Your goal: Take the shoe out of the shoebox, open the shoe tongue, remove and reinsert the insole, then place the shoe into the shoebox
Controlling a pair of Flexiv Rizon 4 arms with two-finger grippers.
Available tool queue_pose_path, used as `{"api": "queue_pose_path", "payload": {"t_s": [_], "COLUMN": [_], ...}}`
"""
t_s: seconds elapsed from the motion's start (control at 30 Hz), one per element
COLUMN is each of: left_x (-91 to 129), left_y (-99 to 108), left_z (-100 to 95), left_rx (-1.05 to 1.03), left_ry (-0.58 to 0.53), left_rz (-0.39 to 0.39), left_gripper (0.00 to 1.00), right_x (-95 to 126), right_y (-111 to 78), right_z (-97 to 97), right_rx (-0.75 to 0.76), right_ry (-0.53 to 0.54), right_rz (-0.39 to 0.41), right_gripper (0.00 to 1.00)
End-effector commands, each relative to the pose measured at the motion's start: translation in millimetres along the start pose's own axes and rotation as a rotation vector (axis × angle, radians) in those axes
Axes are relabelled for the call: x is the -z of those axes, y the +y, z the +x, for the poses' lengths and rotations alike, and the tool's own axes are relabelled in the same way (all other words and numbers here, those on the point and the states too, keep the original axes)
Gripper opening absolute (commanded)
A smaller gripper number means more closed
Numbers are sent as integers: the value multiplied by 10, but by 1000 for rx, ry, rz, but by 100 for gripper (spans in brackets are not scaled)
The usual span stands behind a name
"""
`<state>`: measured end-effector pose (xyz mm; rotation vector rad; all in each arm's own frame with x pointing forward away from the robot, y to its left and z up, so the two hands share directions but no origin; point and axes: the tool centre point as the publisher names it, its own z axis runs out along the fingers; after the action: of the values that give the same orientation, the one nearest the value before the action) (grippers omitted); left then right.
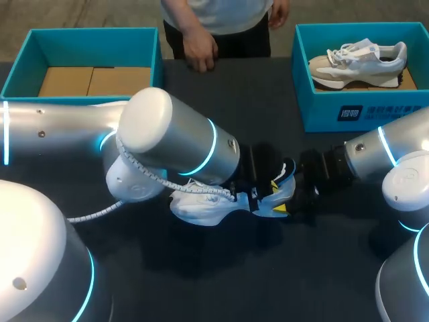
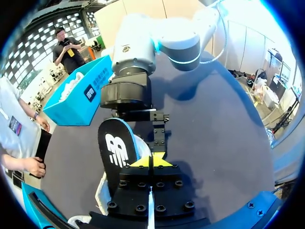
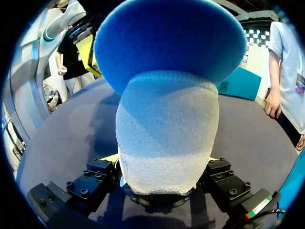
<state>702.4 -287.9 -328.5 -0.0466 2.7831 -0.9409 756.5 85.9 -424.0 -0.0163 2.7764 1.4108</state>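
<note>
A white shoe [image 1: 201, 206] stands upright on the dark table [image 1: 221, 282], under my left arm. Its insole [image 1: 287, 176], black on top with a white logo and blue beneath, stands up out of the shoe's heel end. My right gripper [image 3: 164, 167] holds the shoe, its heel end filling the gap between the wide-set fingers. In the left wrist view my left gripper [image 2: 151, 162] is shut, yellow tips together, with nothing seen between them. It sits right beside the insole [image 2: 116, 149], with the shoe [image 2: 102, 191] below it.
A teal shoebox [image 1: 355, 111] at the back right holds a second pale shoe [image 1: 358, 59]. Another teal box [image 1: 87, 40] at the back left holds only cardboard. A person's hand [image 1: 199, 54] rests at the table's far edge.
</note>
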Motion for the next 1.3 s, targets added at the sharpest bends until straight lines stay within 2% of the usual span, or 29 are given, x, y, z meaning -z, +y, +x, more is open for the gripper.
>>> {"api": "queue_pose_path", "payload": {"t_s": [0.03,0.33,0.5,0.73,0.77,0.8,0.87,1.3], "left_x": [-26,56,50,47,38,31,24,-101], "left_y": [8,-7,-17,1,3,0,-12,-31], "left_z": [21,-21,-55,-115,-118,-117,-113,-143], "left_rx": [1,-10,-11,1,0,8,7,7], "left_ry": [-14,-97,-129,-177,-177,-171,-174,-224], "left_rz": [6,5,-19,-12,-15,-4,-4,31], "left_gripper": [0,0,0,0,13,22,32,35], "right_x": [-61,-61,-61,-61,-61,-61,-61,-61], "right_y": [-15,-15,-15,-15,-15,-15,-15,-15], "right_z": [-5,-5,-5,-5,-5,-5,-5,-5], "right_rx": [0,0,0,0,0,0,0,0], "right_ry": [1,1,1,1,1,1,1,1], "right_rz": [3,3,3,3,3,3,3,3], "right_gripper": [0,0,0,0,0,0,0,0]}}
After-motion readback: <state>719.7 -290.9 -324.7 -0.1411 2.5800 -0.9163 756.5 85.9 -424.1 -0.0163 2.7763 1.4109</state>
